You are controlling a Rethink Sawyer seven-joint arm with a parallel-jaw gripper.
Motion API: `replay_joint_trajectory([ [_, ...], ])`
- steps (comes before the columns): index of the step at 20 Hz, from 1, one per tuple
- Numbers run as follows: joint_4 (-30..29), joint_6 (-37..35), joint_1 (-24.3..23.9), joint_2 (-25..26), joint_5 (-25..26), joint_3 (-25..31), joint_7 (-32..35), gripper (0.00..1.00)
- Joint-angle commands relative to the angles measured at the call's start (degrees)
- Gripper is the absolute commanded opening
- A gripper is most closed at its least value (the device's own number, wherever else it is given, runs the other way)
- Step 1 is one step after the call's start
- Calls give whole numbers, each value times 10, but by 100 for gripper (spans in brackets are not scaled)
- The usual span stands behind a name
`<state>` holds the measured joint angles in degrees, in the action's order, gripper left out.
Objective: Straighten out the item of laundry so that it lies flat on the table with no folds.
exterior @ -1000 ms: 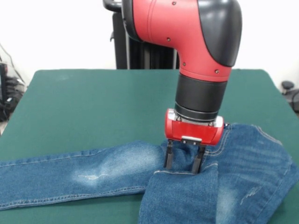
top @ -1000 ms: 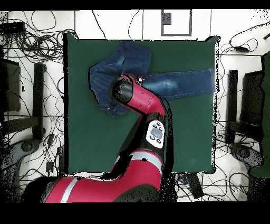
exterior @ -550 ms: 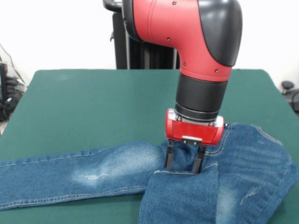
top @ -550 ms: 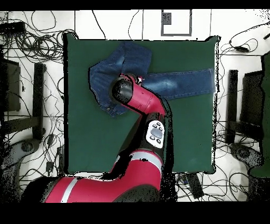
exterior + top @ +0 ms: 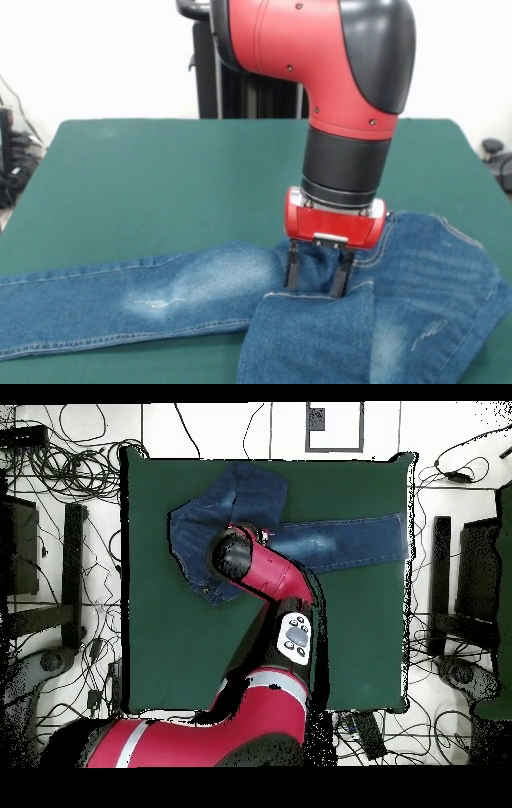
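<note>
The item of laundry, a pair of blue jeans [image 5: 168,292], lies along the near side of the green table [image 5: 160,176]. One leg runs out to the left. The other leg [image 5: 312,344] is folded over it toward the near edge, and the waist part [image 5: 436,268] bunches at the right. My gripper [image 5: 317,290] points straight down with its fingers apart, their tips resting on the denim at the hemmed edge of the folded leg. It is open. In the overhead view the jeans [image 5: 345,542] lie near the table's [image 5: 170,644] far edge, and the arm [image 5: 250,569] hides the gripper.
Bare green cloth stretches behind the jeans in the front view. In the overhead view, cables [image 5: 80,504] and dark stands [image 5: 75,554] surround the table on the floor. The straight leg's end reaches the table's right edge [image 5: 408,534].
The gripper has hardly moved in the front view, still open on the fold. The jeans lie as before.
</note>
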<state>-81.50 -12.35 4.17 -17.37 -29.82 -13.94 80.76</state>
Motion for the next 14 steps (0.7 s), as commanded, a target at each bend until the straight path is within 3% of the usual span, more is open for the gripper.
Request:
replay_joint_trajectory([
  [1, -71, 43, -12, 11, -45, 104, 199, 100],
  [13, -69, 55, -19, 13, -40, 115, 178, 100],
  [14, -71, 56, -21, 12, -39, 118, 178, 0],
])
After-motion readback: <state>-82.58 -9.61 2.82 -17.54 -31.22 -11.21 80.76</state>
